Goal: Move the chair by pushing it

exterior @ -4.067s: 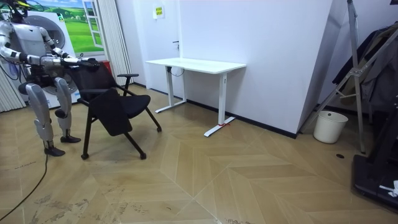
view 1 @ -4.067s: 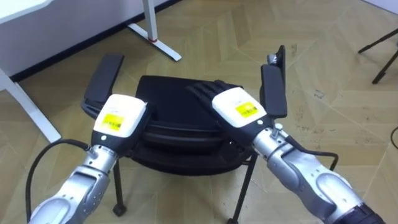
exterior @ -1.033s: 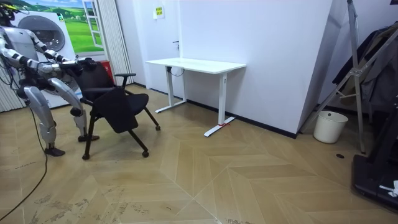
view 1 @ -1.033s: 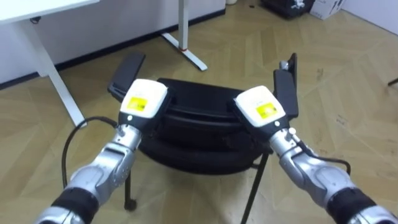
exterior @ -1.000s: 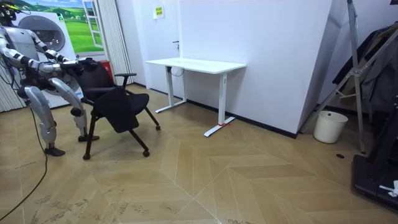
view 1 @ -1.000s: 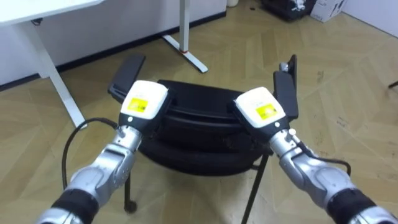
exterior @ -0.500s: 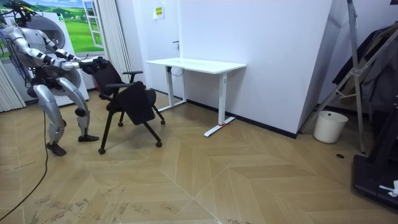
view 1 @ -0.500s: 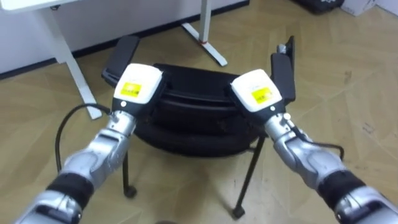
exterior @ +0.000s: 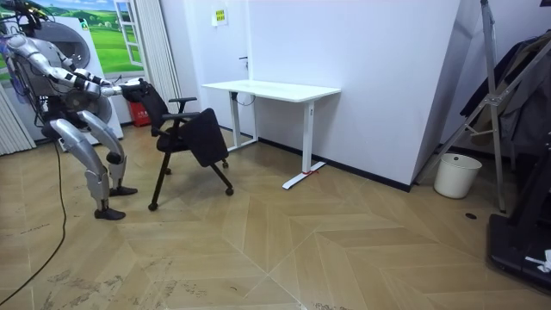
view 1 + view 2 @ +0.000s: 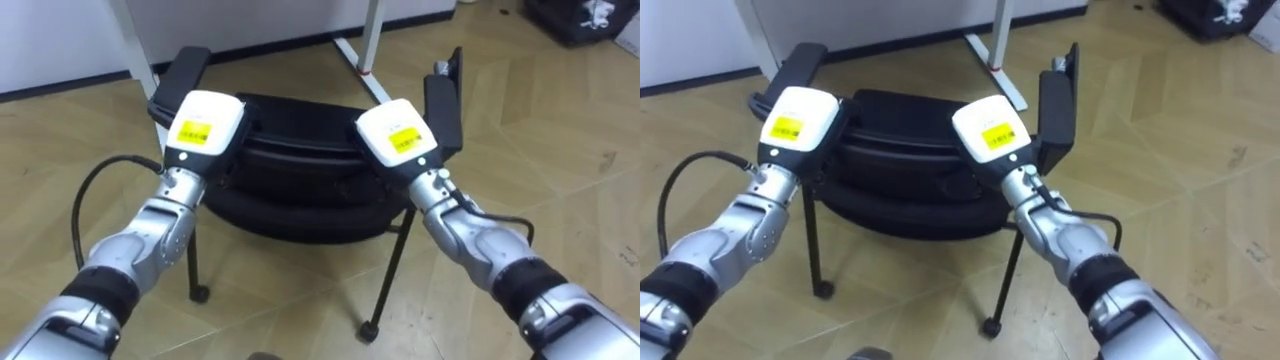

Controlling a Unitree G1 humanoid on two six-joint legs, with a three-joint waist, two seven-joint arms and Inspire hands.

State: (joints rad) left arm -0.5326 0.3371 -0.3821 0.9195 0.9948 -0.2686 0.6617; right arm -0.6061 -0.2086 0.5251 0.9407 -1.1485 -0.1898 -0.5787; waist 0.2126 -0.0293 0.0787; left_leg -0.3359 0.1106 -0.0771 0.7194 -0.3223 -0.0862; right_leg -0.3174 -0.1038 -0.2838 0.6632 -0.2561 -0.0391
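Both left hand [image 10: 203, 126] and right hand [image 10: 397, 136] touch chair [image 10: 300, 165].

Chair [image 10: 300, 125]: matt black padding, smooth plastic armrests, thin black metal legs. Floor [image 10: 560, 140]: wood parquet, low sheen.

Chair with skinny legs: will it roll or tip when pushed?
The chair will probably roll: its legs end in what look like small wheels. It might tip, since the left hand and right hand push high on its back. Thin legs suggest it's light.
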